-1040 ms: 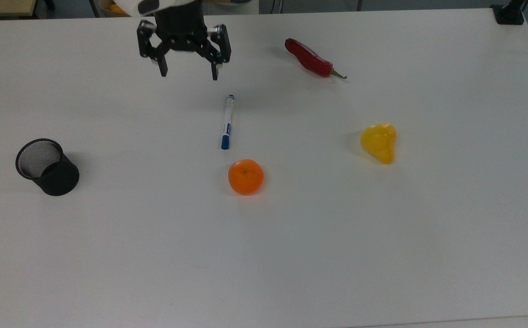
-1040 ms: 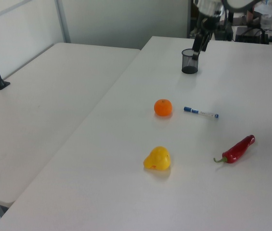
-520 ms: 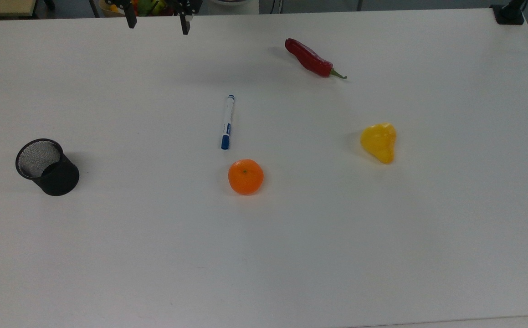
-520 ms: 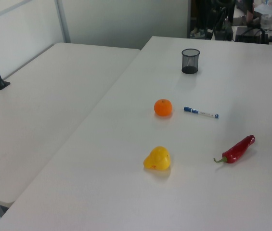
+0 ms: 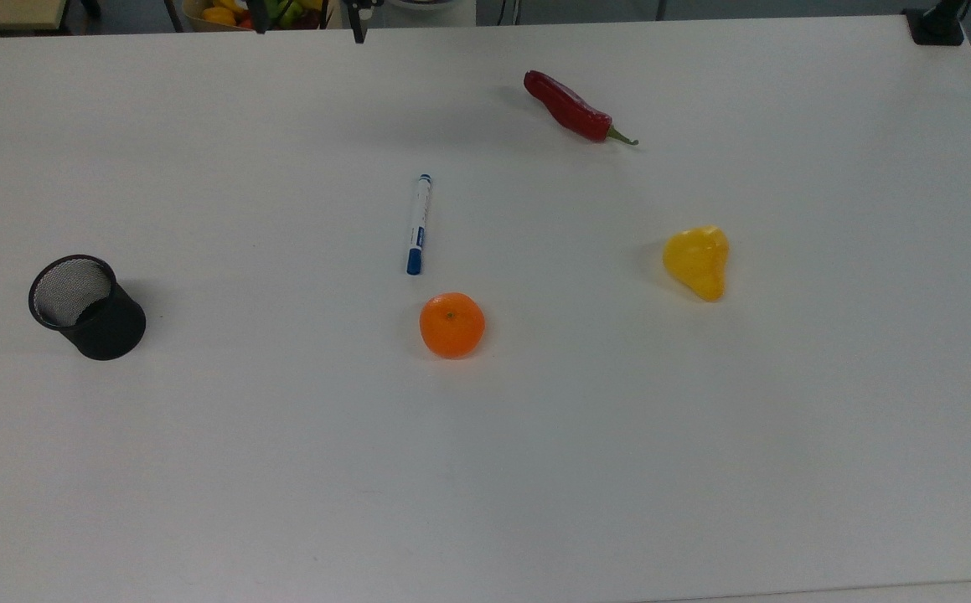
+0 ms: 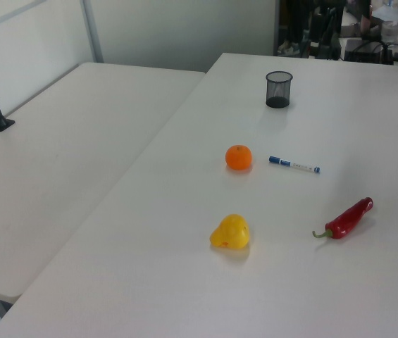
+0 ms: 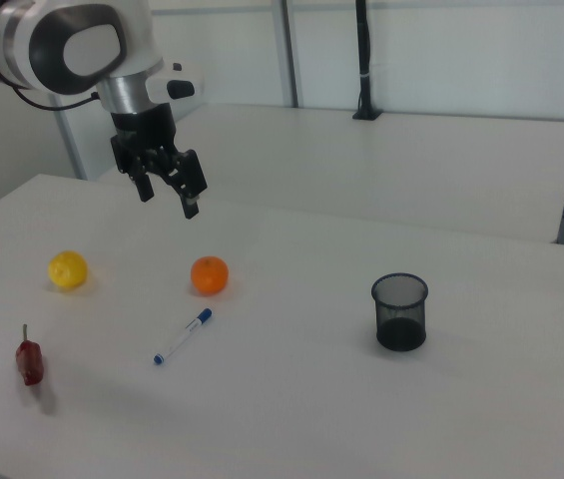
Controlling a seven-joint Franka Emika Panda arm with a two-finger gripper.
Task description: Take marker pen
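The jaws [image 7: 167,192] hang released and empty, well above the bench [image 5: 703,469] — a second ago they were lower, though still high and off to the side of the marker pen's far tip, and have since risen and drawn back. The marker pen [image 5: 419,224] lies flat where it was, well below and ahead of the jaws, its capped end near the orange [image 5: 451,325]. Likely a repositioning — the pick has not begun.
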